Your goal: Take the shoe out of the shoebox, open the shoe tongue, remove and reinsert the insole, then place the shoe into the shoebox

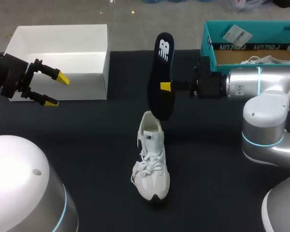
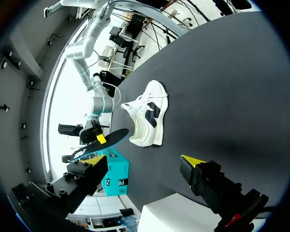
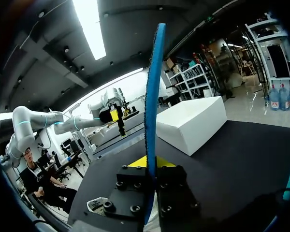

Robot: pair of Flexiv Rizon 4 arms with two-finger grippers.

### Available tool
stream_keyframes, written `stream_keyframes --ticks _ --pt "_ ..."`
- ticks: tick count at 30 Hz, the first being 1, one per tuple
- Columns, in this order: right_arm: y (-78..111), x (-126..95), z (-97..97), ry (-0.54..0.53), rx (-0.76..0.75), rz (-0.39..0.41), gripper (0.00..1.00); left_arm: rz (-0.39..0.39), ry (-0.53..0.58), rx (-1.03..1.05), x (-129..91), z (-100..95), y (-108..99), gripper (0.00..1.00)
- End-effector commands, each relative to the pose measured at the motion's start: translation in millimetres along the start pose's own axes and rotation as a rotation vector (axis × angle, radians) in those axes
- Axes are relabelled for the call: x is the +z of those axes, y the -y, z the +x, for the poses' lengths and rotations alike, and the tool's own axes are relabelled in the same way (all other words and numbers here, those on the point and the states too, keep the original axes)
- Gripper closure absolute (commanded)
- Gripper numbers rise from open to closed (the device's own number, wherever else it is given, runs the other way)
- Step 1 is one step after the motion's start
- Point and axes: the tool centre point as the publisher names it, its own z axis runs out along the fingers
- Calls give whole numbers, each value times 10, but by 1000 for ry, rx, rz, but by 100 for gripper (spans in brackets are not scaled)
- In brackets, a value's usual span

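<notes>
Beyond the shoe (image 1: 151, 159), the right claw (image 1: 165, 87) pinches the insole (image 1: 163, 53) aloft, while the left claw (image 1: 57, 91) hovers spread.

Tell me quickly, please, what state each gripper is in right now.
Left gripper: open, holding nothing.
Right gripper: closed on the insole.

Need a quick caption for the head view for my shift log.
Right gripper holds the insole on edge near the white shoe; left gripper hangs open by the white box.
</notes>
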Motion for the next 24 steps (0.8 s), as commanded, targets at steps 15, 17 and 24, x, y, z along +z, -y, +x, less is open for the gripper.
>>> stream_keyframes --ticks 15,17,24 --pt "451 -68 111 19 100 23 100 -2 -4 0 -1 -3 9 0" --pt "491 -76 124 19 110 25 100 -2 -4 0 -1 -3 9 0" --pt "403 -26 146 5 93 19 100 -2 -4 0 -1 -3 9 0"
